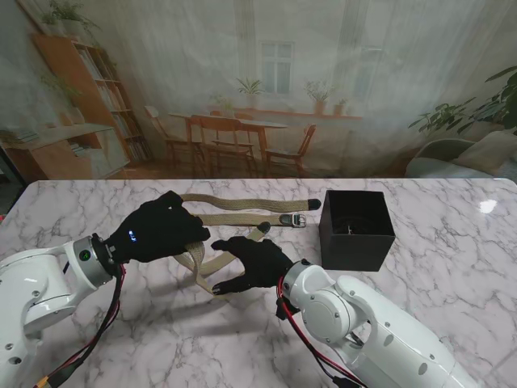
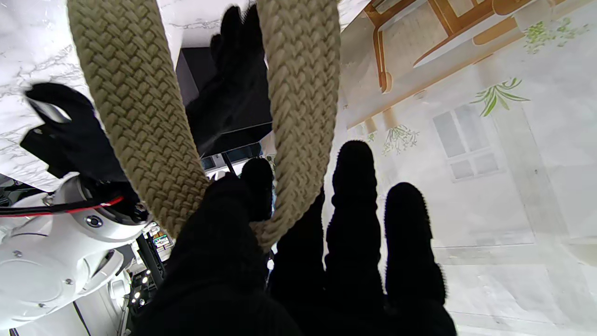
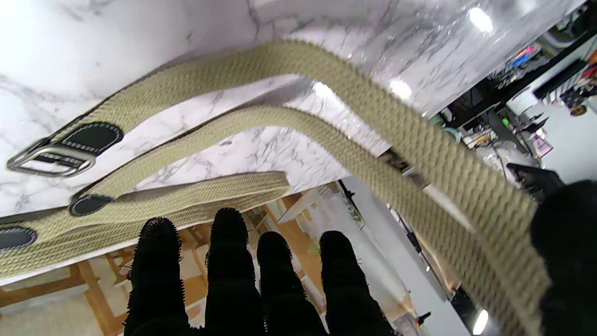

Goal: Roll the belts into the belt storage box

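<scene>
Between the left hand (image 1: 157,234), clamped on a fold of the tan belt (image 1: 242,218), and the spread, empty right hand (image 1: 254,263), rolling is barely begun; next, judgedly, coil it toward the black box (image 1: 355,230) beyond the right hand.

Belts (image 1: 242,202): rough woven tan cloth, metal buckle (image 3: 49,158). Table (image 1: 452,307): glossy white marble. Box (image 1: 355,230): matt black.

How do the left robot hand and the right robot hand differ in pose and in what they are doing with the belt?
The left robot hand is raised with a fold of the woven belt pinched in it; the right robot hand sits lower, fingers spread, gripping nothing visible. The left is farther from the black storage box; the right is closer. Both wear black gloves.
</scene>
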Controlling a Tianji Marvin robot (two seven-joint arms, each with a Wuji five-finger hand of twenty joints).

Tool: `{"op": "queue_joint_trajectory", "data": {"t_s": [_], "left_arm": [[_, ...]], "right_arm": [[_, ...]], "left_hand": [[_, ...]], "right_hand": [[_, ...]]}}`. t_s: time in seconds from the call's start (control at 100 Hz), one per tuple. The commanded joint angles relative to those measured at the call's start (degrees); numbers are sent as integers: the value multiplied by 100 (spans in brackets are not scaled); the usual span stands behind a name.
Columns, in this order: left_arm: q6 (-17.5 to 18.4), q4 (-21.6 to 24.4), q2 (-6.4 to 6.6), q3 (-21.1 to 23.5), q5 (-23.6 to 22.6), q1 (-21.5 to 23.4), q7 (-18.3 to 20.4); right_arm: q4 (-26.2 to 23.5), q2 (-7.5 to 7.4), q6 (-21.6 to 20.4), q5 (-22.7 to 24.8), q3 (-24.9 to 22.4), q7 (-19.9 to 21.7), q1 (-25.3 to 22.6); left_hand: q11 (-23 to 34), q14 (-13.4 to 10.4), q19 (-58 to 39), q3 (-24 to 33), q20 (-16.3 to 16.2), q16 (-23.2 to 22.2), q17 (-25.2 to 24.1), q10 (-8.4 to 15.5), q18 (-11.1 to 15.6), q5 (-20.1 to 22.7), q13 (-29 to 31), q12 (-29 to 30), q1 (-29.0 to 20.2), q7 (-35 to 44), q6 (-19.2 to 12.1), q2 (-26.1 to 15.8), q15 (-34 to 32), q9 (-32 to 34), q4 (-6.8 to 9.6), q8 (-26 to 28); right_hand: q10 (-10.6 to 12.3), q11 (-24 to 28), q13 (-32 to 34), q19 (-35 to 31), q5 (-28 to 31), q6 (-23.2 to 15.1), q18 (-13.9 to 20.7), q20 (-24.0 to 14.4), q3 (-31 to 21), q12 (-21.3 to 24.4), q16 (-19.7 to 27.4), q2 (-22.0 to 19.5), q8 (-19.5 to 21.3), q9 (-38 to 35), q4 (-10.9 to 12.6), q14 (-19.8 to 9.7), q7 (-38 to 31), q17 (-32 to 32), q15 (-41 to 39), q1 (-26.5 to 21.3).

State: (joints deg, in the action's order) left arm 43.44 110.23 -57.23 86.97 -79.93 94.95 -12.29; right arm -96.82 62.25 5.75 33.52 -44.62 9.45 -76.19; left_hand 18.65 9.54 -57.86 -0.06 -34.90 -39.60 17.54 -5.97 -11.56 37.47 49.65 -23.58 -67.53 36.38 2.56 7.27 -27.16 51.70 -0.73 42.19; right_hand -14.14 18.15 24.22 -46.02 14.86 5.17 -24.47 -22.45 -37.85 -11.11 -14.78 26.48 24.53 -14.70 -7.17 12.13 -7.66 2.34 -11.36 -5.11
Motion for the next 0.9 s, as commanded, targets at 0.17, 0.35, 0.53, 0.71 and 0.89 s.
{"op": "queue_joint_trajectory", "data": {"t_s": [0.17,0.35,0.53,0.71,0.89], "left_arm": [[-79,36,-38,-19,88,-80,105],[-77,34,-37,1,71,-60,55],[-134,-4,-29,113,12,30,-29],[-224,-90,-4,262,-100,126,-66],[-375,-249,25,367,-207,193,-25]], "right_arm": [[260,160,128,-117,529,-246,175],[466,322,120,-248,790,-687,198],[477,398,14,-398,687,-963,44],[261,342,-189,-218,295,-1139,-334],[-6,245,-390,283,-93,-1304,-754]], "left_hand": [[116,-24,-181,28,-91,-52,3,-1,38,103,104,-38,-337,115,-51,-302,-166,157,29,61],[119,-22,-188,33,-94,-56,10,-3,42,102,106,-37,-339,114,-41,-308,-172,155,30,62],[122,-26,-192,29,-96,-59,11,2,46,102,112,-36,-330,113,-47,-300,-178,155,26,62],[118,-25,-190,34,-96,-58,10,1,40,104,109,-34,-336,109,-51,-299,-174,146,28,58],[115,-28,-189,32,-96,-56,10,13,40,99,95,-32,-330,103,-50,-303,-166,141,27,51]], "right_hand": [[84,88,-53,121,209,-1396,-180,-268,-118,-55,-121,599,448,140,-49,31,-804,-23,275,-367],[108,263,77,-3,1284,-2390,-128,-306,322,-162,-154,624,1025,-129,91,-23,-2389,58,111,-1421],[616,828,476,-194,2318,-3009,-84,-56,2048,-631,-153,332,1154,-1341,137,-160,-4442,101,-165,-3118],[1386,1633,2463,-308,2704,-3013,-165,201,-1028,-1430,-639,1131,2101,-4346,-739,-614,-5659,517,-967,-2399],[1503,3321,3774,-787,2326,-2210,-43,320,-1719,-2100,-1046,767,347,-5813,-798,-886,-5325,1190,-1468,-2948]]}}
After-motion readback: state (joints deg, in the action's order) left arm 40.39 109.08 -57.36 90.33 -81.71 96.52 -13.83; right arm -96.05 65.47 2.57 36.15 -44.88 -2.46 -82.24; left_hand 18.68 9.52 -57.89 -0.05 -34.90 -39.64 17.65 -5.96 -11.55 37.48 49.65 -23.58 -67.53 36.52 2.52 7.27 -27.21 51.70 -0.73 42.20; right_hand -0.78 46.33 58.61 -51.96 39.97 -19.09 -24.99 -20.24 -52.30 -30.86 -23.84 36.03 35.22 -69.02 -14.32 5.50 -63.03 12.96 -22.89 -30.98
